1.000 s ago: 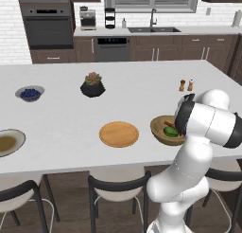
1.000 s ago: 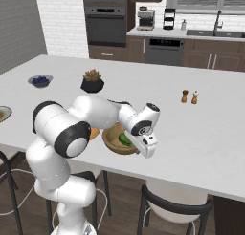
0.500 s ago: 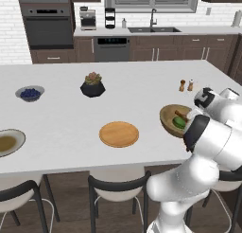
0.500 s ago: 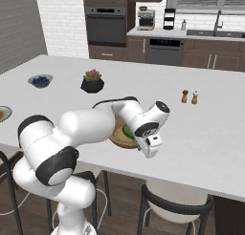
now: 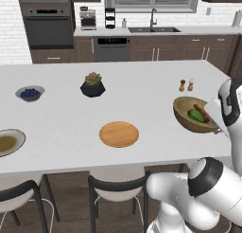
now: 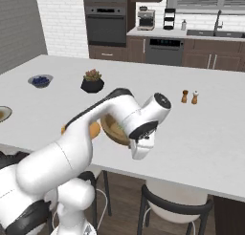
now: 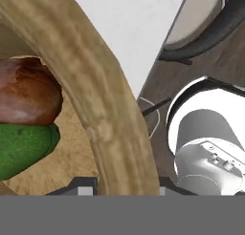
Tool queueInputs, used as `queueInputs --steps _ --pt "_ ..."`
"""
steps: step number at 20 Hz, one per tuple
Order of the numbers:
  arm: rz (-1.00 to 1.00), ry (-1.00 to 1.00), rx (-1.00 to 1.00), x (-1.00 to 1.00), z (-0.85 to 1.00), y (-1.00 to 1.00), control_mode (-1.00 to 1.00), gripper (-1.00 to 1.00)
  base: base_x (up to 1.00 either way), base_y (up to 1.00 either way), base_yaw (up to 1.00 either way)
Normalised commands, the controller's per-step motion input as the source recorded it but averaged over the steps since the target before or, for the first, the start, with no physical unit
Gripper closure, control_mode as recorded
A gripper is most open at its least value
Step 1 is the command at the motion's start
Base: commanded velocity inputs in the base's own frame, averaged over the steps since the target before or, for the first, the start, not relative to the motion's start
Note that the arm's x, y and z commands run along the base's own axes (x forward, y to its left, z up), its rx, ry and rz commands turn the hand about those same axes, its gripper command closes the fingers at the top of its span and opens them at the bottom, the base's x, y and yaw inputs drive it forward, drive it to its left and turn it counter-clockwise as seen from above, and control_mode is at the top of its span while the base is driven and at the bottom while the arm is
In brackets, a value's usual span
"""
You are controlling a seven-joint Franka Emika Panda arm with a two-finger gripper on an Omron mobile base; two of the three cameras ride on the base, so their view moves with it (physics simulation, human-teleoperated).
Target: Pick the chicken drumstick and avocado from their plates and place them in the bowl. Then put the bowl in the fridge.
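Observation:
The brown wooden bowl (image 5: 185, 119) hangs tilted just above the counter's right end, with the green avocado (image 5: 197, 115) and the reddish-brown chicken drumstick (image 5: 199, 108) inside it. My gripper (image 7: 123, 188) is shut on the bowl's rim (image 7: 103, 110), which runs between the fingers in the hand view. The avocado (image 7: 21, 145) lies under the drumstick (image 7: 26, 93) there. In the right base view the bowl (image 6: 114, 129) is half hidden behind my arm. The bare wooden plate (image 5: 119, 134) lies mid-counter and the pale-rimmed dish (image 5: 7, 142) at the left edge. The fridge is out of view.
Salt and pepper shakers (image 5: 185, 85) stand just behind the bowl. A black plant pot (image 5: 92, 86) and a small bowl of blueberries (image 5: 30, 93) sit further back left. Stools (image 5: 118, 192) line the counter's near edge (image 5: 94, 165).
My arm has swung to the right with the bowl. The bowl has risen off the counter, moved right and tilted, with both foods still inside.

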Motion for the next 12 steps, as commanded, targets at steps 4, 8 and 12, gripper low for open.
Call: queueInputs --steps 4,8,12 --pt "-0.23 -0.01 -0.15 -0.79 1.0 0.44 -1.0 1.0 0.0 0.0 0.0" --pt "-0.19 0.01 -0.22 -0.63 1.0 0.54 -1.0 1.0 0.0 0.0 0.0" --pt "-0.13 0.02 -0.05 -0.59 1.0 0.29 -1.0 1.0 0.0 0.0 0.0"
